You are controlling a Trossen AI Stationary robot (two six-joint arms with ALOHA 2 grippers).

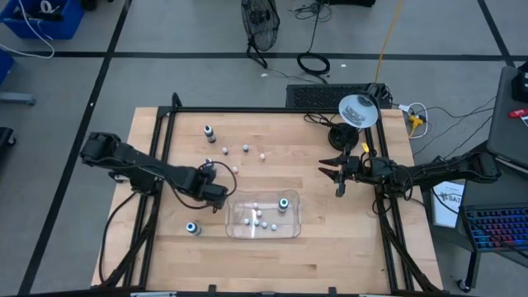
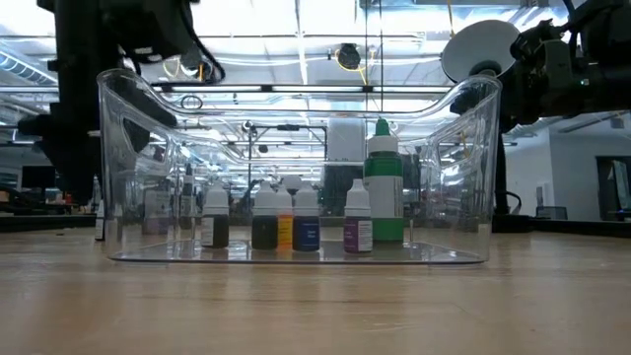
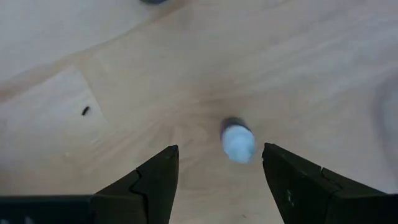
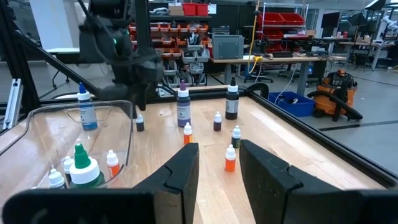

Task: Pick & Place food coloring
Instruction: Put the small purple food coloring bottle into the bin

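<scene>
While my left hand [image 1: 221,195] hangs low over the counter [image 1: 330,239], just beside the far-left corner of the clear tray [image 1: 294,228], its fingers [image 3: 149,183] stand apart with nothing between them — a small bottle with a white cap [image 3: 237,140] stands upright on the wood right below, in the gap, untouched. In the high view that bottle is hidden under my hand. My right hand [image 1: 339,175] waits off to the right of the tray, well apart from it, its two fingers [image 4: 181,174] parted by a narrow gap and grasping nothing. The food coloring is split between tray and counter. Inside the tray stand a tall green bottle [image 2: 384,194] with a teal-ringed top near the far-right corner, and a cluster of small white-capped bottles [image 1: 258,217] toward the middle — in the low view they line up along the tray floor, all upright, one with a yellow body [image 2: 284,227] and one with a purple label [image 2: 357,227]. Outside the tray, a dark bottle with a white top [image 1: 209,132] stands near the far-left part of the counter, another dark bottle [image 1: 191,228] with a teal top stands just left of the tray's near-left corner, and several tiny whitish ones [image 1: 245,149] are scattered on the wood beyond the tray, each apart from the others. From my right wrist I see two small orange ones [image 4: 230,158] standing loose among them.
</scene>
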